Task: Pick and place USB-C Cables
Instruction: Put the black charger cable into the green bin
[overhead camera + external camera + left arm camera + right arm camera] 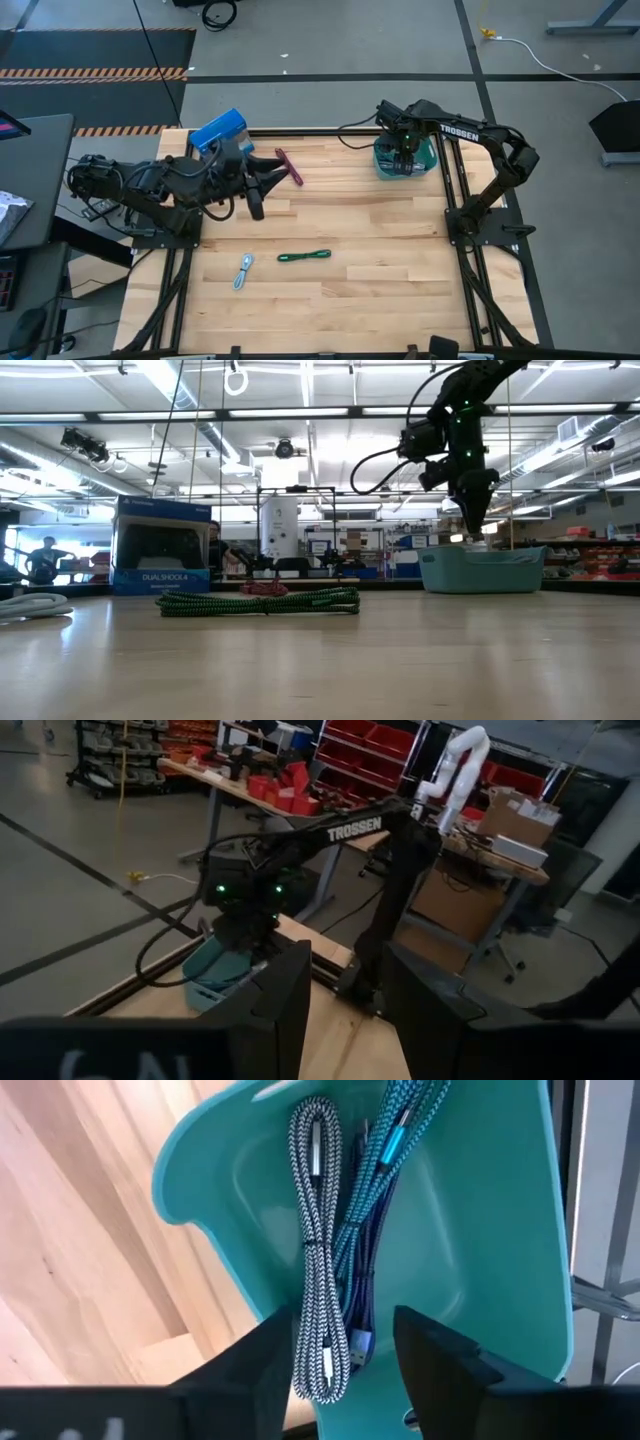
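My right gripper point(405, 158) point(340, 1380) points down over the teal bin point(383, 160) point(500, 1230) at the far right, open. A grey braided USB-C cable point(312, 1230) lies in the bin, its end between the fingers. Teal point(395, 1130) and purple point(360, 1320) cables lie beside it. On the table lie a maroon cable point(290, 166), a green one point(304, 257) point(260, 602) and a silvery-blue one point(243, 270). My left gripper point(268, 185) point(345, 1020) waits open and level, above the table's far left.
A blue box point(218, 130) point(160, 550) stands at the far left corner, close behind my left arm. Bare wood lies between the cables and the bin. Black frame rails point(455, 200) run along the table's sides.
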### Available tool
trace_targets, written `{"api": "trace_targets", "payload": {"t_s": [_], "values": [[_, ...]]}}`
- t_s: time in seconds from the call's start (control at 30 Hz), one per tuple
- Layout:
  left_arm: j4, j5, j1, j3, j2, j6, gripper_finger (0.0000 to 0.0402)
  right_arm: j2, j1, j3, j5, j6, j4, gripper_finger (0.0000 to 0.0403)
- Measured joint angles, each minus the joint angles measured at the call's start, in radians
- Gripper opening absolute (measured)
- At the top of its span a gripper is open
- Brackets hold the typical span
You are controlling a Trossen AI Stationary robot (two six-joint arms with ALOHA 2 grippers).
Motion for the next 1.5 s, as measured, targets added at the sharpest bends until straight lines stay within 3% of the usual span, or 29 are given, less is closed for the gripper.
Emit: {"api": "trace_targets", "payload": {"t_s": [0.2, 0.57, 0.7, 0.87, 1.17, 1.5], "values": [[-0.022, 0.044, 0.000, 0.000, 0.000, -0.053, 0.0135, 0.000, 0.009, 0.000, -0.013, 0.083, 0.007, 0.0194], [-0.205, 0.083, -0.004, 0.000, 0.000, -0.194, 0.0135, -0.001, 0.106, 0.000, -0.186, 0.367, -0.061, 0.0188], [-0.231, 0.116, -0.004, 0.000, 0.000, -0.228, 0.0135, -0.001, 0.133, 0.000, -0.126, 0.373, -0.081, 0.0184], [-0.224, 0.117, -0.011, 0.000, 0.000, -0.235, 0.0135, -0.001, 0.084, -0.011, -0.116, 0.391, -0.048, 0.0180], [-0.222, 0.117, -0.063, 0.000, 0.000, -0.261, 0.0135, 0.000, -0.071, -0.163, -0.108, 0.421, -0.008, 0.0179], [-0.222, 0.116, -0.077, 0.000, 0.000, -0.314, 0.0135, 0.000, -0.108, -0.226, -0.074, 0.379, 0.067, 0.0179]]}}
